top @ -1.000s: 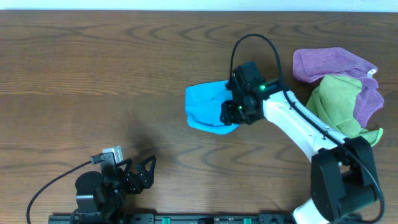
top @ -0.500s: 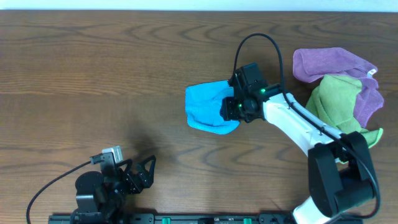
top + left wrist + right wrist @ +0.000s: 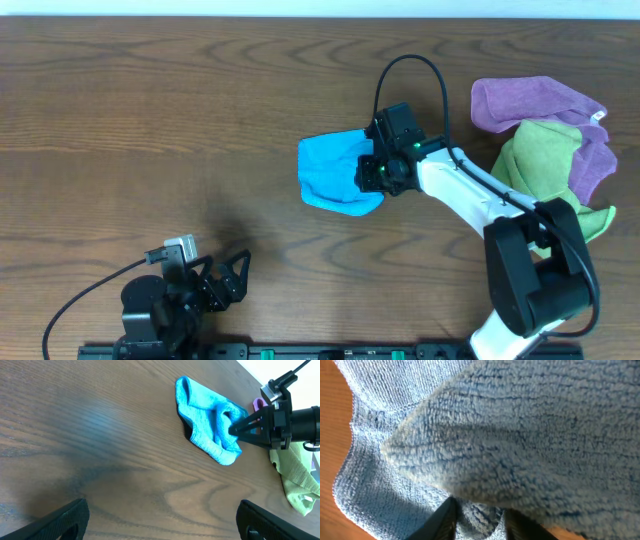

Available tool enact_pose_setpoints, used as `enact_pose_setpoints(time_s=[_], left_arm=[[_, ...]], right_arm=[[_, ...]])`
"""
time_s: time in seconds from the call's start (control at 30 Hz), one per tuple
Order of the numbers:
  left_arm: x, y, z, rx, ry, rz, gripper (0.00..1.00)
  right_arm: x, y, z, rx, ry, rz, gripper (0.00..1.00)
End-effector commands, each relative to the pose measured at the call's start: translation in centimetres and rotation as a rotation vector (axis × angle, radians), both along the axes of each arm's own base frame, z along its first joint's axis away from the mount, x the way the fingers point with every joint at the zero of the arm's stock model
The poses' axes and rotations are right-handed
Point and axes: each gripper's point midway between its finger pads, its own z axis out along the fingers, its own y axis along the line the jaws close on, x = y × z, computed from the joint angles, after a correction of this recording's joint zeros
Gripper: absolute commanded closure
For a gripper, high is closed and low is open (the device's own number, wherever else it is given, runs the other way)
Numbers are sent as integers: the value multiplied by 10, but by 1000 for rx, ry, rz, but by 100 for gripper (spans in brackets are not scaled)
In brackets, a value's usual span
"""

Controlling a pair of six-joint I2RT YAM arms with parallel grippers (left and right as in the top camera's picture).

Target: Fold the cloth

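**Overhead: right claw [image 3: 368, 180] clamped on the cloth [image 3: 328, 170], left claw [image 3: 232, 272] idle**

Overhead, the brown wooden table [image 3: 150, 120] filled the picture. The white right arm [image 3: 470, 195] reached from the near right corner toward the middle of the table. Close to the right edge lay a lime-green cloth [image 3: 540, 165], rumpled, and it overlapped a purple cloth [image 3: 525, 100] heaped on its far side. The cloth of the task, bright sky-blue and smaller than those two, lay a little right of the table's middle, about halfway between the far and near edges and well apart from the heap.

The right claw sat over the blue cloth's right side. In the left wrist view its tips came together in a raised fold of the cloth [image 3: 207, 420], which bunched up around them. In the right wrist view the blue pile filled nearly the whole picture, and the two dark fingers [image 3: 442, 520] stood close together with cloth pinched between them.

The left claw rested by the near edge, toward the left corner. Its fingers [image 3: 65, 520] were spread wide apart and held nothing.
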Motion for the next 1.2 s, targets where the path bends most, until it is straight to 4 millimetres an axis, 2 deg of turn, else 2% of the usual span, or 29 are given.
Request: enact_pose_setpoints(time_s=[0.0,0.07,0.1,0.13,0.27,0.4,0.47,0.63,0.7,0.8,0.9,1.0,1.17], left_arm=[[-1,-3,-2,-12,2,-14,5],[-1,-3,-2,-12,2,-14,5],[-1,-3,-2,-12,2,-14,5],[-1,-3,-2,-12,2,-14,5],[-1,-3,-2,-45,25,8,5],[4,-5,7,-130,28,49,5],[3,-7,8,-138,30,36,5],[0,-15,6,-210,110,25,5],[-1,-21,5,-232,141,-6,5],[0,-30,6,-267,178,-54,5],[5,-37,9,-297,191,-98,5],[15,-44,21,-340,159,-143,5],[38,-41,42,-507,175,-19,5]], right_arm=[[2,-2,-2,2,-5,-9,79],[4,-1,-1,6,-13,-9,88],[5,-1,0,8,-19,-9,96],[6,0,0,10,-22,-9,99],[7,5,11,44,-38,1,99],[9,9,44,87,-102,8,99],[8,5,68,90,-153,1,99],[-2,-25,113,-4,-252,-71,99],[-9,-40,124,-53,-269,-114,99],[-19,-62,129,-138,-269,-175,99],[-27,-78,123,-212,-237,-221,99],[-35,-90,118,-263,-199,-270,99],[-50,-123,113,-387,-148,-422,99]])
